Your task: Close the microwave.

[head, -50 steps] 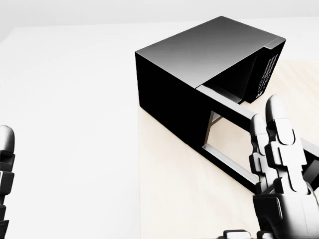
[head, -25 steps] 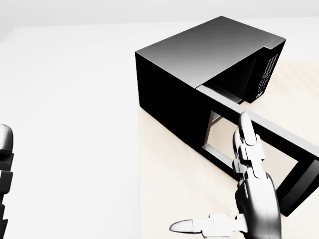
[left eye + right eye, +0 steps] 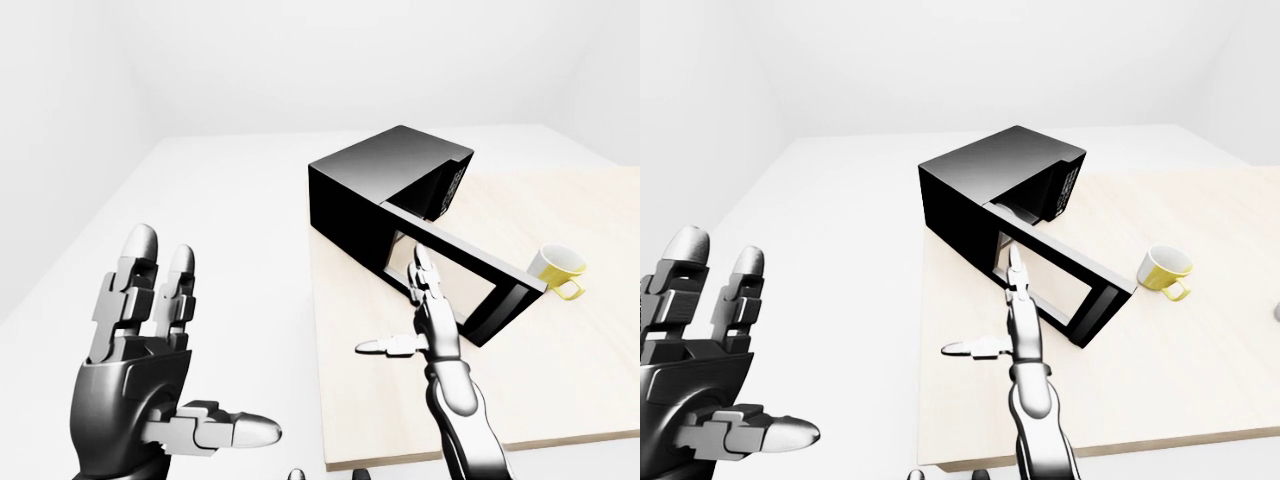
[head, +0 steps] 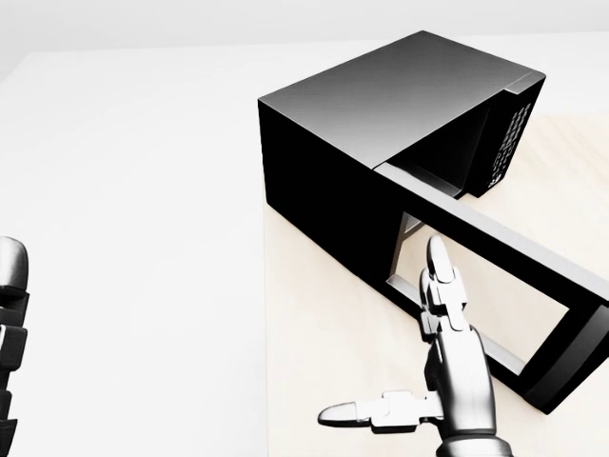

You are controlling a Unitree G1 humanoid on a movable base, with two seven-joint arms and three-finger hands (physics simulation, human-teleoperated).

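Beside the open microwave door (image 3: pixel 470 282), a yellow mug (image 3: pixel 556 268), well apart.

A pale wooden table (image 3: pixel 520 380) carries 1 black microwave (image 3: pixel 385 190) and 1 yellow cup (image 3: pixel 556 267).

Microwave (image 3: pixel 378 190) — black box, set at the left end of the pale wooden table, turned at an angle so its opening faces the lower right of the left-eye view. Control panel with rows of small light buttons on the right of its face. Door (image 3: pixel 470 275) open — swung out wide on the left-side hinge, standing upright over the tabletop. Door is a black frame around a clear window; the table shows through it.
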